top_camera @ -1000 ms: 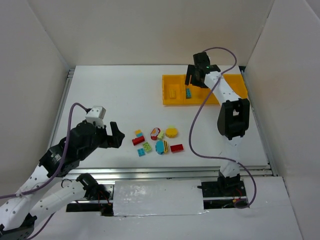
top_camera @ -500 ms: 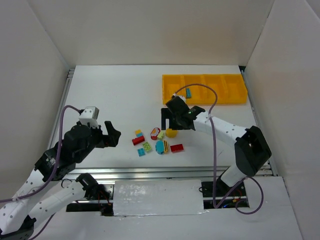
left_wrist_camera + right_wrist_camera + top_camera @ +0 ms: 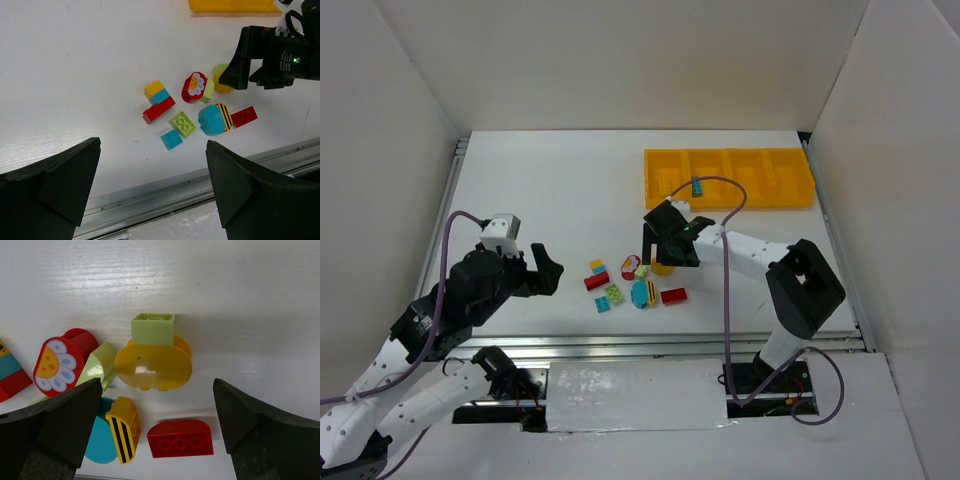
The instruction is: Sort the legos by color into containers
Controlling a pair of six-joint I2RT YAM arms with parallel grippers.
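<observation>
Hovering low over the loose legos (image 3: 632,282), the right gripper (image 3: 666,245) holds its jaws wide apart and grips nothing. Its wrist camera shows a yellow rounded brick (image 3: 152,365) lying on the table in the gap between the two fingers, touched by neither. A small light-green brick (image 3: 153,328) sits against the far edge of that yellow piece. Just to the left lie a red brick with a daisy face (image 3: 57,365) and a light-green curved piece (image 3: 97,367). Nearer the arms are a blue brick with yellow and black stripes (image 3: 115,432) and a red rounded brick (image 3: 180,437).

Further left in the cluster, the left wrist view shows a red, blue and yellow stack (image 3: 159,100), a green square plate (image 3: 183,123) and a small blue square (image 3: 171,139).

The left gripper (image 3: 152,150) is also spread wide and empty. It hangs over the near left part of the white table (image 3: 540,180), well apart from the cluster.

The yellow tray (image 3: 760,203) lies at the far right, and a blue brick (image 3: 697,186) rests in its second compartment from the left.
</observation>
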